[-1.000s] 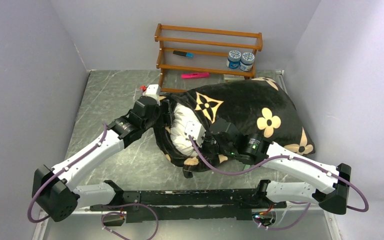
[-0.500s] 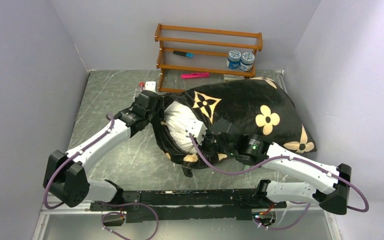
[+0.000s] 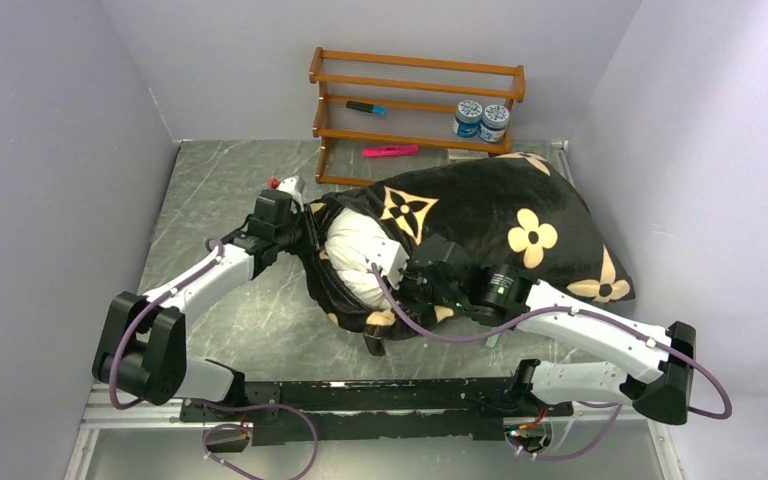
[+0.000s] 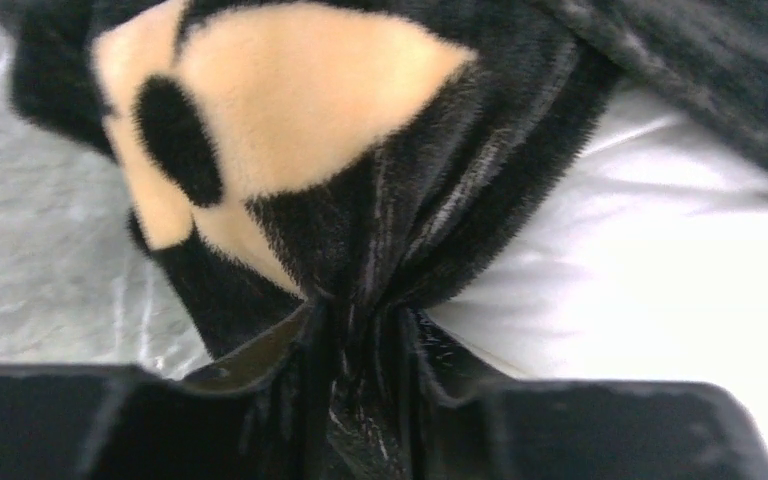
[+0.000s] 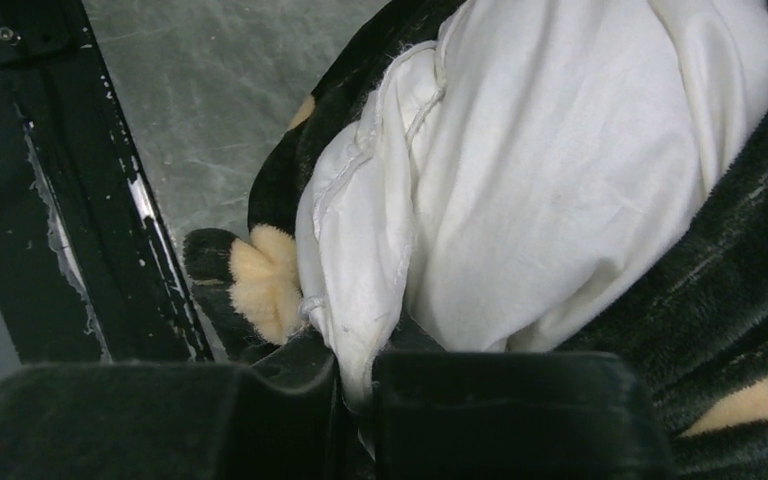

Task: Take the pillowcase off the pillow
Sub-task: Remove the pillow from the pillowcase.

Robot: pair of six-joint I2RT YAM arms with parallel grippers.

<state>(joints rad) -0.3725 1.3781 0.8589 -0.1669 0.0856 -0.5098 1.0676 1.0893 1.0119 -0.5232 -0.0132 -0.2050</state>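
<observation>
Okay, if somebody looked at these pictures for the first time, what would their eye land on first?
The black pillowcase with cream flowers sprawls across the middle and right of the table, its open left end showing the white pillow bulging out. Both arms meet there: the left tool pinches a bunched fold of the black cover, the right tool a corner of the white cushion. A wooden rack stands at the back wall.

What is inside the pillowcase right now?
The pillow; only one white end shows, bulging from the opening. The rest lies covered by the black pillowcase fabric.
</observation>
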